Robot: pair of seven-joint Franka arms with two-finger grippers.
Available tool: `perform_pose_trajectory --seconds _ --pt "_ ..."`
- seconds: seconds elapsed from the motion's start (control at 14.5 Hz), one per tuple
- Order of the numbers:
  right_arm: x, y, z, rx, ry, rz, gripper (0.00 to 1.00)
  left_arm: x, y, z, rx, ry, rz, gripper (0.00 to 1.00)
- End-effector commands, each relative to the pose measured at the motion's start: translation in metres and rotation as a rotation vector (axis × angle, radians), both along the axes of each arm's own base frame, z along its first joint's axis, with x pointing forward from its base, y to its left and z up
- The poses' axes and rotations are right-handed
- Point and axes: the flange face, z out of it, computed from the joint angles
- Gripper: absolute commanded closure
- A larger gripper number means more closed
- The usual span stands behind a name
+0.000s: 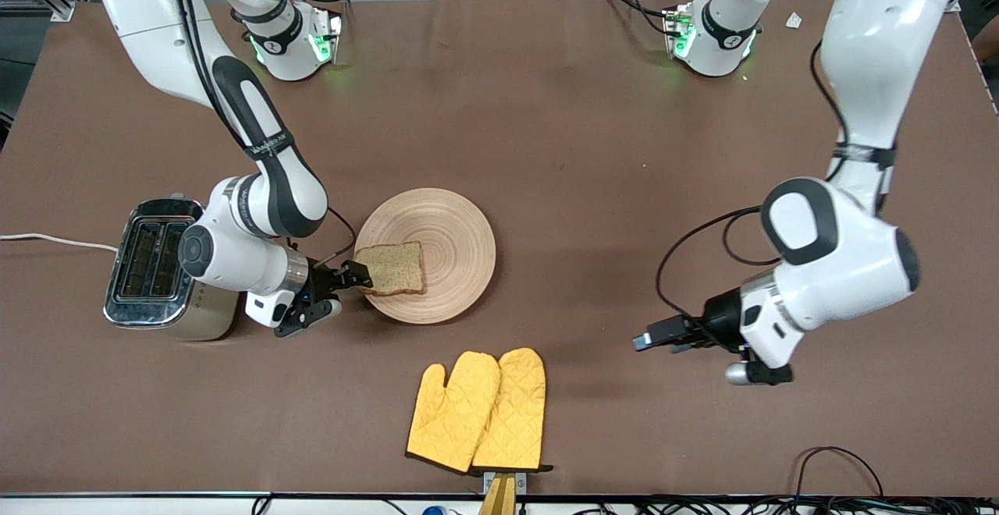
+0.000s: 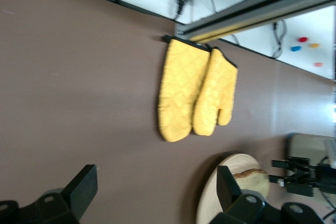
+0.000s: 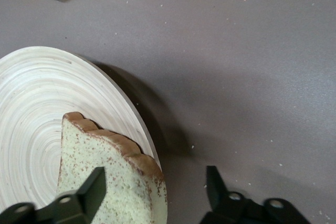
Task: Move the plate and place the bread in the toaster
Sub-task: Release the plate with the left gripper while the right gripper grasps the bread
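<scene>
The right gripper (image 1: 360, 279) is low at the rim of the wooden plate (image 1: 449, 222), on the side toward the toaster (image 1: 152, 269). Its 2 fingers (image 3: 84, 195) stand apart astride the near edge of the slice of wholegrain bread (image 1: 392, 267): 1 finger lies over the slice, the other hangs over bare table (image 1: 546, 109) just off the plate's rim. The jaws are partly spread and not yet pressed onto the crust, so the bread is not gripped. The slice lies flat on the plate, on the part closest to this gripper. The toaster, with 2 slots facing up, stands on the table just beside the right arm's wrist, away from the plate.

The left gripper (image 1: 662, 335) is moving over bare table toward the left arm's end, well apart from the plate, with its jaws fully spread and nothing between them. A pair of yellow oven mitts (image 1: 478, 410) lies between the 2 grippers, nearer the front camera than the plate.
</scene>
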Motion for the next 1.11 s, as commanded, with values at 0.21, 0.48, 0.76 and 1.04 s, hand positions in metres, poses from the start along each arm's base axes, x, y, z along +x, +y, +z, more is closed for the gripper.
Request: perform_pose_trajectory --seconds 0.21,0.48,0.76,1.04 --pt "-0.005 0.0 0.0 0.017 -0.007 0.015 0.39 -0.041 0.068 0.092 0.316 0.092 -0.033 0.0" --pt "-0.01 0.001 -0.005 0.012 0.006 0.021 0.39 -0.091 0.091 0.171 0.572 0.073 -0.061 0.0" --pt "-0.014 0.0 -0.006 0.011 0.009 0.028 0.44 -0.153 0.139 0.243 0.625 0.129 -0.036 0.0" --pt "-0.013 -0.001 -0.006 0.012 0.007 0.031 0.54 -0.205 0.153 0.271 0.646 0.164 -0.082 0.0"
